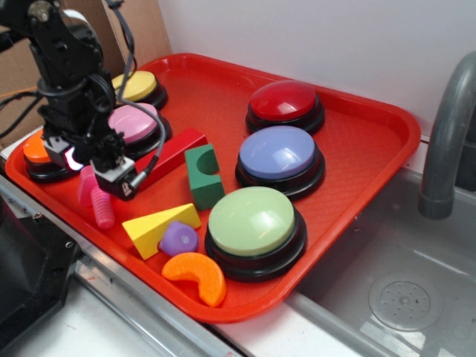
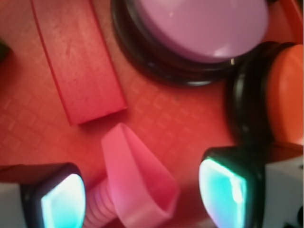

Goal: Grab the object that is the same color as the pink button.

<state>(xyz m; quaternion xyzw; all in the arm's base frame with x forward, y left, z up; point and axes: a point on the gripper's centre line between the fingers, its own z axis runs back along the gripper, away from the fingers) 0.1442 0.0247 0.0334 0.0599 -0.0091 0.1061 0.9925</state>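
1. Broadly, the red tray point(image 1: 372, 134) carries everything, and the arm hangs over its near-left corner with the gripper point(image 2: 142, 194) low above the tray floor.
2. Well beyond the jaws on the far side of the tray sit the big buttons: red point(image 1: 285, 100), blue-violet point(image 1: 279, 152) and pale green point(image 1: 251, 221); none matters for this task.
3. Just ahead of the jaws in the wrist view is the pink button point(image 2: 204, 26), the colour reference, on its black base; the orange button point(image 2: 285, 99) sits beside the jaw on the picture's right.
4. Ahead of the other jaw lies the red rectangular block point(image 2: 78, 61), its near end close to the target but, as far as I can tell, not touching it.
5. Between the jaws lies the pink toy bolt point(image 2: 137, 185): flat angular head in the gap, ribbed shaft running out close by the jaw on the picture's left.
6. The jaws stand apart, one on each side of the bolt's head, neither pad clearly pressing it.
7. Judged step: final positioning before the grasp. The next move seems to call for a slight further descent if needed, then closing squarely on the head, keeping clear of the block's corner and the orange button's base.
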